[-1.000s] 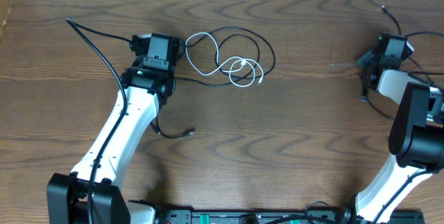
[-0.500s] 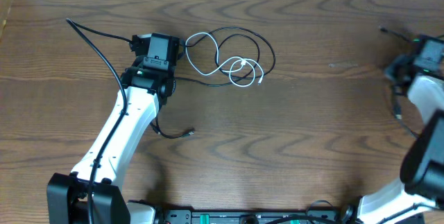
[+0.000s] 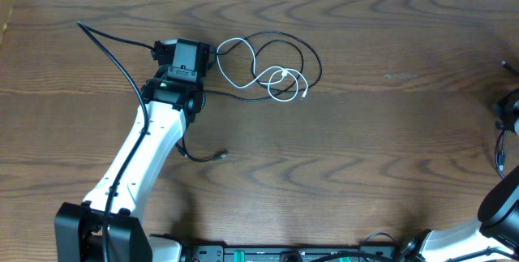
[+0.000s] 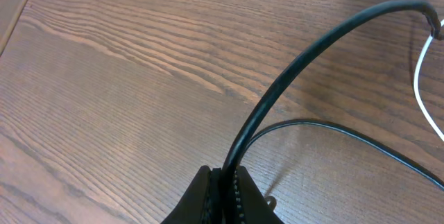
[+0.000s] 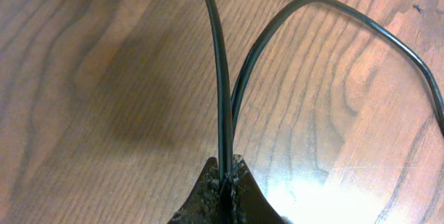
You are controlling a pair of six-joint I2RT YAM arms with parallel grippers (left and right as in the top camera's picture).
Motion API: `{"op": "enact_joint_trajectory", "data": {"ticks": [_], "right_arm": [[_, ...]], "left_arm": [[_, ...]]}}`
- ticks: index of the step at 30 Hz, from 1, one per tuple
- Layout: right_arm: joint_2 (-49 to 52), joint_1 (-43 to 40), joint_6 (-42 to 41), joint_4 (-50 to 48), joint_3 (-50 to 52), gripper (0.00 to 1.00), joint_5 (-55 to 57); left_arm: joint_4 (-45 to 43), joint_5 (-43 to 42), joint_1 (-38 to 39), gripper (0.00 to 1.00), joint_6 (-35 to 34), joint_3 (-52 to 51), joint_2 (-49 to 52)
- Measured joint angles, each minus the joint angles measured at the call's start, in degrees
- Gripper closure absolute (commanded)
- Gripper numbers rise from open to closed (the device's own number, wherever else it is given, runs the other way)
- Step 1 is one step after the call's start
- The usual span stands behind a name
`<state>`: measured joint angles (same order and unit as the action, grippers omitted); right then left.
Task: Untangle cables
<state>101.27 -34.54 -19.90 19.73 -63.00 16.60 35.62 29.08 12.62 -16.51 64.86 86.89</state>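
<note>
Cables (image 3: pixel 280 75): black strands (image 4: pixel 291 78) nipped in closed left tool (image 4: pixel 223 177) and closed right tool (image 5: pixel 225 174), evident from wrist views alone.

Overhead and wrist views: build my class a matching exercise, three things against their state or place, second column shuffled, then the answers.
Things
1. white cable
2. left gripper
3. right gripper

States
A. shut on the right-hand black cable, at the overhead picture's right edge
B. lying in loose loops, ungripped
C. shut on the left-hand black cable, beside the white loops

Pairs: 1-B, 2-C, 3-A
</note>
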Motion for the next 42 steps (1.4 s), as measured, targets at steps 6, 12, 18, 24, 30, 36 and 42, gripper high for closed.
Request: {"op": "enact_joint_trajectory", "data": {"ticks": [6, 12, 18, 24, 30, 36, 42], "right_arm": [[0.0, 0.3, 1.9, -4.4, 0.0, 0.58, -11.7], [0.0, 2.5, 3.9, -2.4, 0.0, 0.51, -22.8], [0.0, 6.3, 6.6, 1.9, 0.0, 0.44, -29.2], [0.0, 14.2, 9.8, 3.4, 0.0, 0.43, -35.5], [0.0, 24.7, 11.6, 3.6, 0.0, 0.39, -37.2], [-0.1, 33.2, 13.5, 3.6, 0.0, 0.35, -34.9], [-0.1, 39.1, 14.6, 2.4, 0.0, 0.34, -32.7]], "left_arm": [[0.0, 0.0, 0.0, 0.93, 0.0, 0.0, 0.0], [0.0, -0.6, 0.0, 0.93, 0.0, 0.0, 0.0], [-1.7, -10.2, 0.0, 0.93, 0.0, 0.0, 0.0], [-7.7, -33.6, 0.6, 0.93, 0.0, 0.0, 0.0], [-11.8, -59.7, 5.3, 0.93, 4.5, 0.1, 0.0], [-11.2, -70.7, 8.3, 0.59, 11.1, 0.1, -1.9], [-7.8, -62.6, 7.3, 0.43, 12.5, 0.1, -4.7]]}}
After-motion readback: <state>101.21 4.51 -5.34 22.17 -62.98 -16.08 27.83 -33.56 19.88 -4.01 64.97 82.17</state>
